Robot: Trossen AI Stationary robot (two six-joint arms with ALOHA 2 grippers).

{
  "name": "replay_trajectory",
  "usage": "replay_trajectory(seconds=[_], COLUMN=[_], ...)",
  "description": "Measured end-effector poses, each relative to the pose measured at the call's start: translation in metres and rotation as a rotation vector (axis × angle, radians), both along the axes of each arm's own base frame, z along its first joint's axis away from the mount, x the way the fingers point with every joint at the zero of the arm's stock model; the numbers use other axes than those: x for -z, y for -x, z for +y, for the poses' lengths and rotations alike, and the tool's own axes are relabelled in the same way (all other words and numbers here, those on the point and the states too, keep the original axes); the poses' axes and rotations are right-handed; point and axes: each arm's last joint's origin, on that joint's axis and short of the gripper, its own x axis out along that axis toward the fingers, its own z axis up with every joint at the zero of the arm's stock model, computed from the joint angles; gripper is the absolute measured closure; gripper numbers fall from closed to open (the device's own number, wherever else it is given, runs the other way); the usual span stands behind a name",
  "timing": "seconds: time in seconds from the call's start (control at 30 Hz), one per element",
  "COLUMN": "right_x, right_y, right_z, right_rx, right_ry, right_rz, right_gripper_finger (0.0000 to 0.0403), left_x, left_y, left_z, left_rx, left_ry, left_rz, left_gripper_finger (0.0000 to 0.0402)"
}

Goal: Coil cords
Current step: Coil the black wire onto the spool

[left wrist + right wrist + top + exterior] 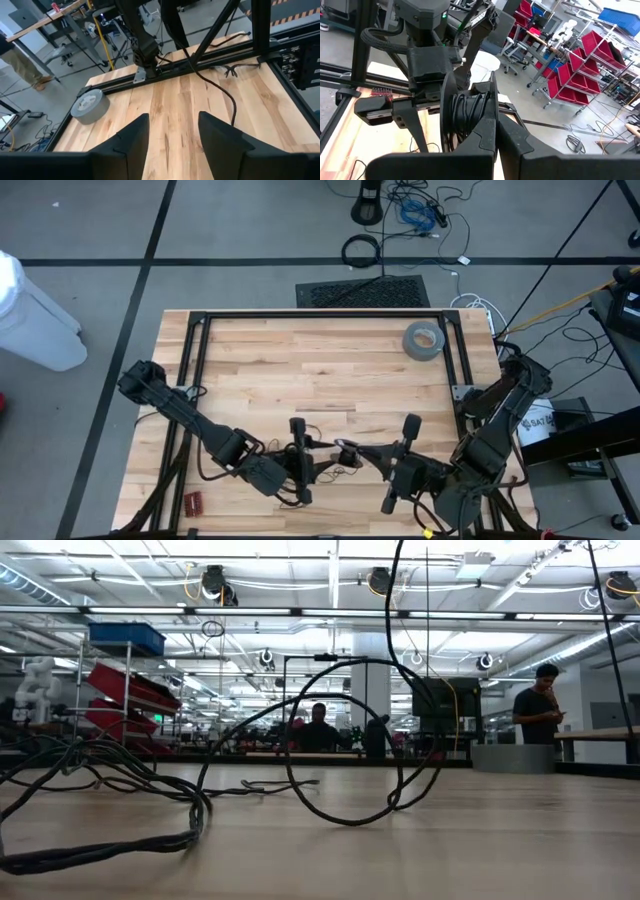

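The cords are one thin black wire, partly wound on a small black spool that hangs between my two grippers near the table's front edge. In the low view its loose loops [347, 819] hang down and rest on the wood. My right gripper [374, 458] is shut on the spool [466, 114]. My left gripper [318, 460] stands just left of the coil, open; its wrist view shows nothing between the fingers [172, 142], only a strand of the wire [226, 95] beyond them. My right gripper pinches the spool's rim between its two fingers. The fingers come nearly level from the table's right and grip the rim beside the strands. The coil is held above the table, with slack loops [400, 795] hanging below onto the wood.
A grey tape roll [424, 340] lies at the far right of the table, inside the black metal frame [320, 315]. A small red piece [193, 502] sits at the front left. A thicker black cable bundle [100, 845] lies on the left. People stand in the room behind.
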Motion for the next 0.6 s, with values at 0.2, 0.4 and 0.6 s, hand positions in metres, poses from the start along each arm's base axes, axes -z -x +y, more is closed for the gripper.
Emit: replay_trajectory(seconds=[0.2,0.4,0.6], right_x=[-0.0002,-0.0003,-0.0005], right_y=[0.0001,0.0009,0.0011], right_z=[-0.0001,0.0008,0.0012], right_rx=[0.000,-0.004,-0.005], right_ry=[0.000,-0.001,-0.003], right_rz=[-0.001,-0.001,-0.003], right_gripper_finger=[0.0403,0.0403,0.0403], left_x=[-0.0010,0.0045,0.0046], left_y=[0.0044,0.0067,0.0038], left_z=[-0.0055,-0.0098,-0.0060], left_rx=[0.020,0.167,0.181], left_ry=[0.030,0.142,0.155], left_rz=[-0.001,0.086,0.092], left_gripper_finger=[0.0221,0.0221,0.0221])
